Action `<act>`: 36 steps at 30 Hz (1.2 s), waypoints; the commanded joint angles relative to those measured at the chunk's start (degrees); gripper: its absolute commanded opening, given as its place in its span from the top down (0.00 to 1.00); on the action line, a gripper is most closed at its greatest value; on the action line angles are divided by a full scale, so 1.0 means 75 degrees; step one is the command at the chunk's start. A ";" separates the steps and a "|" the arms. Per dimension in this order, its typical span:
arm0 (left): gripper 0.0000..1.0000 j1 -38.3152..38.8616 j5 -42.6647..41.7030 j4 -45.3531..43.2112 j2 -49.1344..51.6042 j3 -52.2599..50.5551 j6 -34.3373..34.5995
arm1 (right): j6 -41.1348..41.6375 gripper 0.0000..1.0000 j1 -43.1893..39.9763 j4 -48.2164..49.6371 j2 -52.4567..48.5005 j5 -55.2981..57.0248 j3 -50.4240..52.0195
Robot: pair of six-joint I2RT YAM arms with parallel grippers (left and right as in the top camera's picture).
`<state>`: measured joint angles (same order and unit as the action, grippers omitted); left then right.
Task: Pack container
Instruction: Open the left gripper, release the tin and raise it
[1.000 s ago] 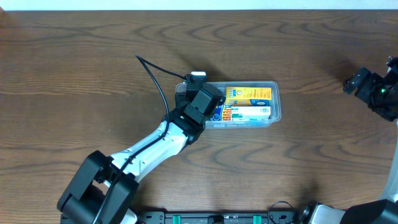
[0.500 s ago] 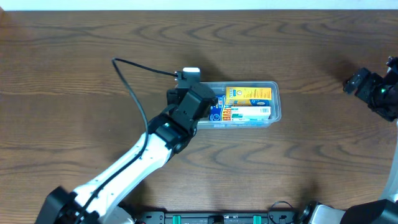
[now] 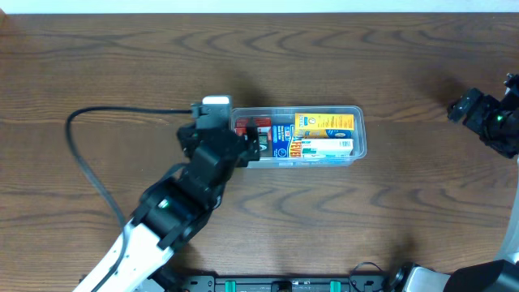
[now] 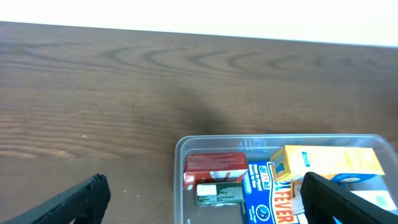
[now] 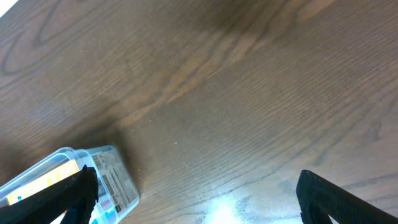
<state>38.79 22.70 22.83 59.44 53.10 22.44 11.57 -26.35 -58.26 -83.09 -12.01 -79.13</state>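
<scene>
The container [image 3: 362, 139], a clear shallow tub, lies mid-table holding several small boxes: a yellow box [image 3: 324, 123], a white box [image 3: 328, 148], a blue box [image 3: 283, 141] and a red box [image 3: 252, 126]. My left gripper [image 3: 227, 144] hovers at the tub's left end, open and holding nothing. In the left wrist view its jaws [image 4: 205, 205] straddle the container's left wall [image 4: 179, 149], with the red box [image 4: 214, 164], a small green box [image 4: 219, 193] and the blue box [image 4: 267, 198] below. My right gripper [image 3: 466, 108] stands open far right, empty.
The brown wooden table's far edge [image 4: 199, 36] meets a white strip. A black cable [image 3: 89, 138] loops left of the left arm. In the right wrist view the open right gripper [image 5: 199, 199] is over bare wood, the container's corner [image 5: 118, 180] at lower left.
My left arm has drawn back leftward off the container and its jaws have opened wider. The red and green boxes at the tub's left end are now uncovered. The right arm has not moved.
</scene>
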 commanded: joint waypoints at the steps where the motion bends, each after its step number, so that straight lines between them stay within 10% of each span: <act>1: 0.02 0.0003 0.0070 0.0356 -0.0618 0.0015 -0.0044 | 0.0082 0.01 -0.0035 0.0000 -0.0023 -0.0032 -0.0105; 36: 0.02 0.0003 0.0073 0.2337 -0.1795 0.0015 -0.0041 | 0.0082 0.01 -0.0035 0.0000 -0.0023 -0.0032 -0.0105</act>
<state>38.79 22.70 39.66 46.24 53.10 22.46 11.60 -26.35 -58.26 -83.09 -12.01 -79.13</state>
